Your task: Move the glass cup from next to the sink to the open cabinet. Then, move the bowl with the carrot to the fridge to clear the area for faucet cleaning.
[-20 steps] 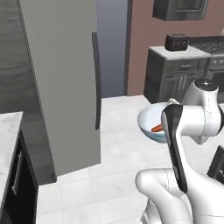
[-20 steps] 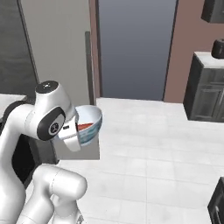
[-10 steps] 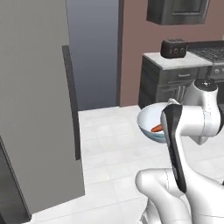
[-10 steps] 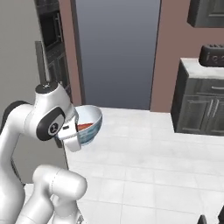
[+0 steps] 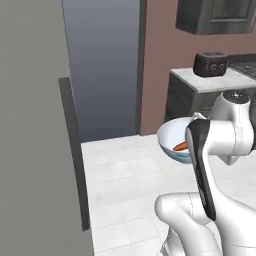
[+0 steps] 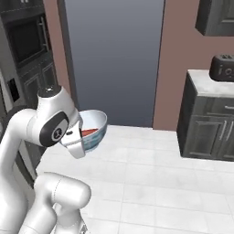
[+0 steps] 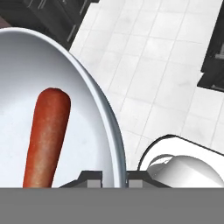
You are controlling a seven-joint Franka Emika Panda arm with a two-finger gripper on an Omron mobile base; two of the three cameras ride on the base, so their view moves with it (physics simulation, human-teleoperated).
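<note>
No readable brand, label or writing on any surface; the toaster's front shows small pale round knobs.

Nearest, hand view: the gripper [image 7: 114, 176] sits at the bottom edge, its two dark fingertips [image 7: 90, 176] close together with the bowl's rim running down between them, one tip inside the bowl and one outside. Pincer is pinching the rim of the bowl [image 7: 26, 100]. The carrot [image 7: 47, 135] lies on the bowl's pale inner floor, long axis running up from the fingertips, rounded end away from them, not touching the rim. White tiled floor [image 7: 153, 65] shows beyond the bowl's edge.

Arm pose, left base view: the arm rises from the lower right, folds at a high elbow, and the forearm with its dark stripe comes down in front of the bowl [image 5: 174, 140]. Bowl is held off the floor at about the arm's mid-height, roughly level, opening upward; the carrot [image 5: 181, 146] shows as an orange sliver inside. Gripper itself is hidden behind the forearm here.

Right base view: the arm climbs from the lower left, the dark round joint faces the camera, and the bowl [image 6: 93, 130] hangs just to its right with the carrot [image 6: 89, 132] visible in red.

Further off: a large flat grey panel with a dark vertical edge [image 5: 75, 150] fills the left of the left base view. A grey-blue doorway [image 6: 114, 59] stands behind. A dark cabinet with pale top [image 6: 208, 119] carries a dark toaster [image 6: 223, 66].
</note>
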